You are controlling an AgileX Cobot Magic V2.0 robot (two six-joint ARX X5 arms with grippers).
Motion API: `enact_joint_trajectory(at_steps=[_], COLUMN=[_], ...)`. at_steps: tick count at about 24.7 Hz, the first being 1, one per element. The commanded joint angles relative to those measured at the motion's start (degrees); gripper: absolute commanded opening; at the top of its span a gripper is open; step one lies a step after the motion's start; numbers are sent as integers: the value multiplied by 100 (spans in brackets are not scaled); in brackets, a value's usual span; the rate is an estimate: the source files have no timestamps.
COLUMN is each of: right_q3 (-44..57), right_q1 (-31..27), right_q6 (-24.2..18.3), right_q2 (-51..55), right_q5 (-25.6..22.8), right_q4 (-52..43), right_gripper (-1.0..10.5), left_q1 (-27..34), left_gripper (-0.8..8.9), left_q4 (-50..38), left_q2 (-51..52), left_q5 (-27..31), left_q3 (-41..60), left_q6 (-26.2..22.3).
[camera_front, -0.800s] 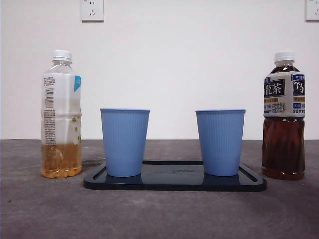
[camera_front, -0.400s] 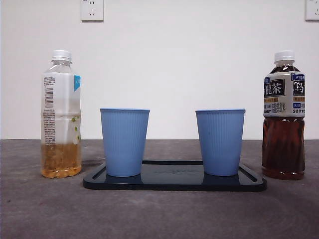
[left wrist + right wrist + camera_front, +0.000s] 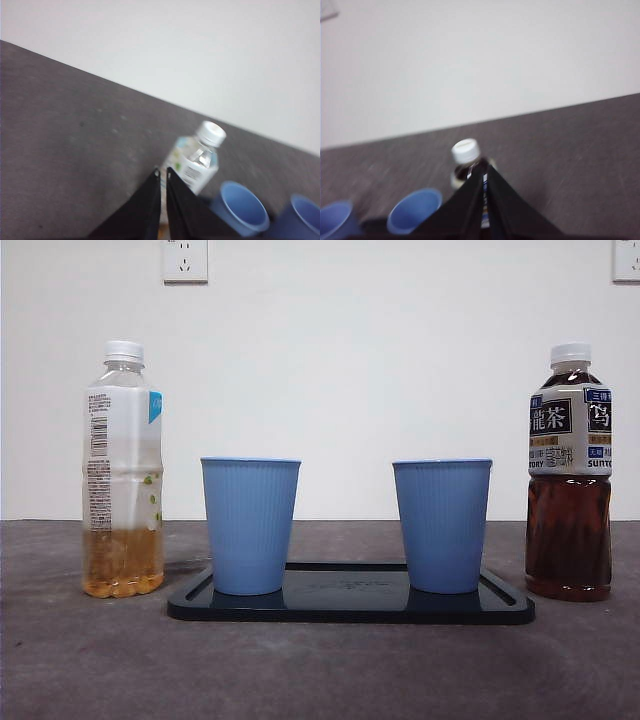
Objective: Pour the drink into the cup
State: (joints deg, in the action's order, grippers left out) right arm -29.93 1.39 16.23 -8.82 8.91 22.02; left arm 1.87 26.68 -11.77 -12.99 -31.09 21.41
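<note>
A: Two blue ribbed cups stand upright on a black tray (image 3: 350, 612) on the grey surface (image 3: 320, 670), the left cup (image 3: 250, 525) and the right cup (image 3: 442, 525) well apart. Neither arm appears in the front view.

B: And the drinks?

A: One pale tea bottle (image 3: 123, 470) with a white cap stands off the tray, just beside its left end, roughly a third full of amber liquid. One dark oolong tea bottle (image 3: 569, 475), also capped, stands just off the right end, filled up past its label.

B: Where are the arms?

A: Both are up high. The left gripper (image 3: 163, 174) is held short of the pale bottle, its jaws pinched together with only a thin slit between them, gripping nothing. The right gripper (image 3: 484, 170) is held short of the dark bottle, its jaws likewise closed on air.

B: What is hard to see?

A: Both wrist views are blurred. The jaws cover each bottle's lower body, one cup is cut off at a corner in each wrist view, and the small label print cannot be read.
</note>
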Motion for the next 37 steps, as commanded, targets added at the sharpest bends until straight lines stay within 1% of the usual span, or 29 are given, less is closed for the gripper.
enact_joint_trajectory(at_steps=[1, 6, 8, 11, 14, 17, 21, 22, 23, 24, 25, 26, 27, 28, 32, 34, 37], right_q3=[-452, -1080, -1290, -1484, -1558, -1558, -1558, -1558, -1558, -1558, -1558, -1558, -1558, -1558, -1554, -1488, -1167], right_q1=[-2, -2, -2, -2, 0, 0, 0, 0, 0, 0, 0, 0, 0, 0, 0, 4, 81], right_q6=[-385, -868, -1091, -1314, -1473, -1572, -1567, -1563, -1563, -1554, -1543, -1539, -1537, -1523, -1434, -1182, -726], right_q2=[-352, -977, -1222, -1510, -1687, -1740, -1740, -1740, -1740, -1740, -1740, -1742, -1742, -1740, -1742, -1742, -1742], right_q5=[326, 1012, 1305, 1556, 1681, 1703, 1698, 1700, 1698, 1696, 1679, 1655, 1657, 1657, 1657, 1663, 1676], right_q4=[492, 1521, 1985, 2566, 3023, 3289, 3320, 3320, 3320, 3320, 3320, 3320, 3320, 3320, 3316, 3174, 2638], right_gripper=[6, 6, 6, 6, 6, 6, 8, 30, 128, 244, 365, 403, 404, 404, 404, 404, 409], left_q1=[4, -9, -24, -109, -229, -345, -385, -385, -385, -385, -385, -385, -385, -385, -385, -385, -385], left_gripper=[16, 16, 16, 16, 16, 16, 31, 43, 115, 207, 333, 421, 485, 507, 505, 504, 504], left_q4=[356, 1132, 1478, 1893, 2151, 2406, 2459, 2465, 2470, 2468, 2468, 2468, 2470, 2472, 2470, 2457, 2439], left_q2=[-382, -938, -1139, -1366, -1493, -1569, -1589, -1589, -1589, -1589, -1589, -1589, -1589, -1589, -1589, -1589, -1589], left_q5=[-402, -1132, -1443, -1764, -1926, -1954, -1954, -1954, -1954, -1954, -1954, -1954, -1954, -1954, -1954, -1954, -1954], left_q3=[-391, -855, -1008, -1154, -1176, -1176, -1176, -1176, -1176, -1176, -1176, -1176, -1176, -1176, -1176, -1176, -1176], left_q6=[-608, -1106, -1390, -1700, -1799, -1904, -1963, -1930, -1919, -1919, -1919, -1919, -1917, -1895, -1882, -1882, -1882])
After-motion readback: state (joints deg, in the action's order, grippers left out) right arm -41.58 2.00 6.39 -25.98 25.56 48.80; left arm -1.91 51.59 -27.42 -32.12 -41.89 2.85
